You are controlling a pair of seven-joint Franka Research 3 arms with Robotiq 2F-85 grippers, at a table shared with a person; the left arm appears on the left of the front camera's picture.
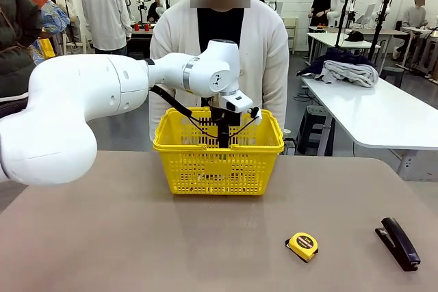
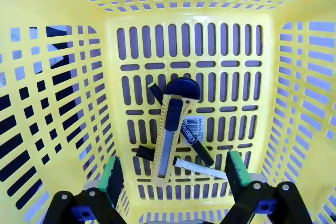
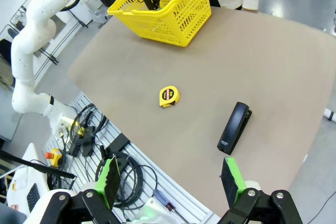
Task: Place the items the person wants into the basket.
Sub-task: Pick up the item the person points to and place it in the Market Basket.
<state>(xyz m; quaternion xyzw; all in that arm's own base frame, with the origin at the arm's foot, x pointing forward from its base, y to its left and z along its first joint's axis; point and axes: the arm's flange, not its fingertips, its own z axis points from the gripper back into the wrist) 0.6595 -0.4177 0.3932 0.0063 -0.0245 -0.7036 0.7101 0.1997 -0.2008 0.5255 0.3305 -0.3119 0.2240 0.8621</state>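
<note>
Now your left gripper [image 2: 173, 174] hangs with fingers spread and empty directly over the utility knife [image 2: 171, 129] lying lengthwise in the basket [image 2: 294, 103].

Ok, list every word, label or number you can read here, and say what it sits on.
None can be read.
Black pen: a white label with dark print, too small and blurred to read.
Tape measure: a round dark face with marks, too small to read.
Stapler: faint pale marks near one end, not legible.
</note>
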